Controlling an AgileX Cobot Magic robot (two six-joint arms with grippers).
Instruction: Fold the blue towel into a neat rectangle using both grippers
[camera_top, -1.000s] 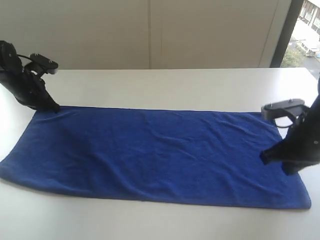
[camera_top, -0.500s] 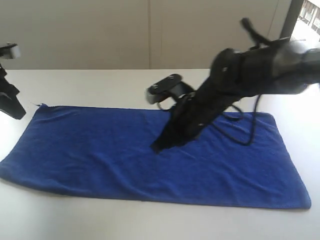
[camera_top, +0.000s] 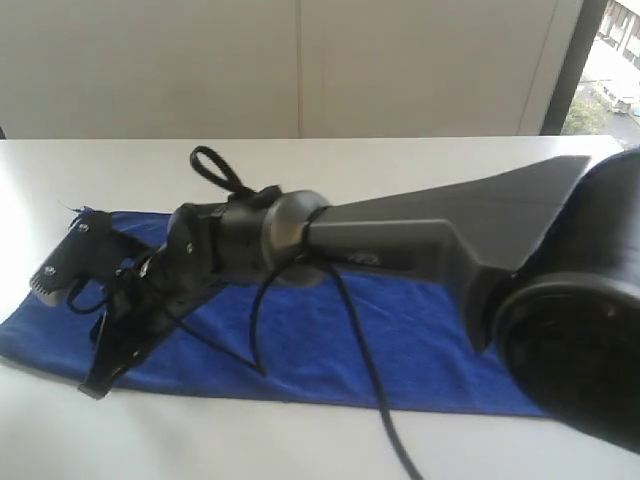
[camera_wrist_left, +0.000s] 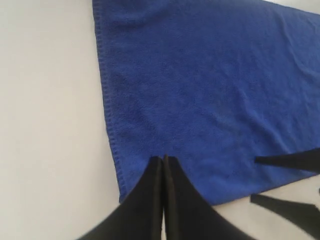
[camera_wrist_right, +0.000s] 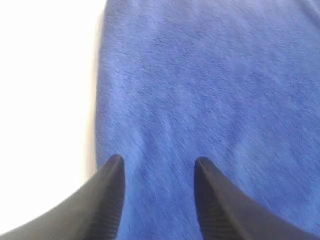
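**A:** Where is the cloth now?

**B:** The blue towel lies spread flat on the white table, its long side going from left to right. No fold is made yet.

**A:** Which step is in hand?

**B:** I judge it is the taking of the left end. The right arm reaches across the middle, and the right gripper is over the near left corner, just inside the hem.

**A:** How to do it well?

**B:** Pinch only the hemmed border, close to the corner. Both grippers should hold the same short edge, rise together and travel level to the right, so that edge meets edge. This soft cloth will probably sag and wrinkle if one side goes ahead.

**A:** And the tools?

**B:** The right one has its jaws well apart, with nothing between them and the cloth below. I cannot tell if the tips touch it. The left gripper has its jaws pressed together over the towel, beside the hem near a corner. I see no cloth caught in it, so it must open before it can grasp.
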